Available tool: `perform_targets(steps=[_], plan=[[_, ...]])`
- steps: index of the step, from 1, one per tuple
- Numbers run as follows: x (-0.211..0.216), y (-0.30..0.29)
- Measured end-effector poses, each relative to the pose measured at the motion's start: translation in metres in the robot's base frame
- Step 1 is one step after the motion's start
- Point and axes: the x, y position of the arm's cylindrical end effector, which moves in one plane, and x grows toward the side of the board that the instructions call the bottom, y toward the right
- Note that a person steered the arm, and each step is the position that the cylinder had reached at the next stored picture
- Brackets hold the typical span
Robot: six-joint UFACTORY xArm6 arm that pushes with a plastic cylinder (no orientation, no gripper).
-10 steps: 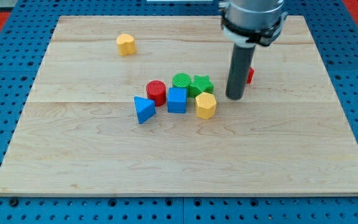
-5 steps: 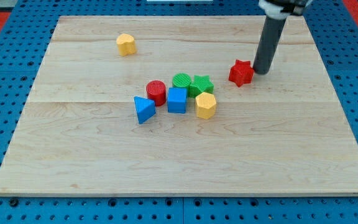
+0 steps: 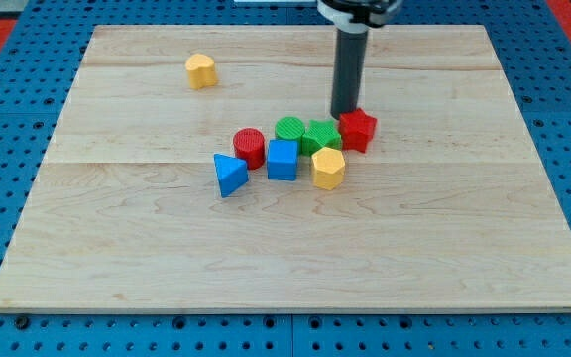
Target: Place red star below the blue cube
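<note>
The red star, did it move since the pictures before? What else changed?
Yes. The red star slid toward the view's left and a little down, and now sits right beside the green star. My tip swung from the red star's right to just above its upper left. The blue cube, red cylinder, blue triangle and both yellow blocks stayed put.

Light wooden table [image 3: 444,248] on blue pegboard. My tip [image 3: 344,115] at upper-left edge of red star block [image 3: 358,130], touching or nearly so. Red star against right side of green star block [image 3: 323,135]. Green cylinder block [image 3: 289,130] left of green star. Blue cube block [image 3: 283,160] below green cylinder, red cylinder block [image 3: 250,148] on its left, blue triangular block [image 3: 230,175] lower left, yellow hexagonal block [image 3: 328,169] on its right. Yellow block of unclear shape [image 3: 201,70] apart, toward view's top left.
</note>
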Motion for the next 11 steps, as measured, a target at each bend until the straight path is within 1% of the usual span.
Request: perform_targets(steps=[1, 2, 3, 4, 5, 6, 7, 8, 10, 11], plan=[[0.031, 0.019], [0.070, 0.018], [0.115, 0.006], [0.125, 0.063], [0.120, 0.108], [0.161, 0.126], [0.149, 0.033], [0.120, -0.058], [0.173, -0.009], [0.170, -0.093]])
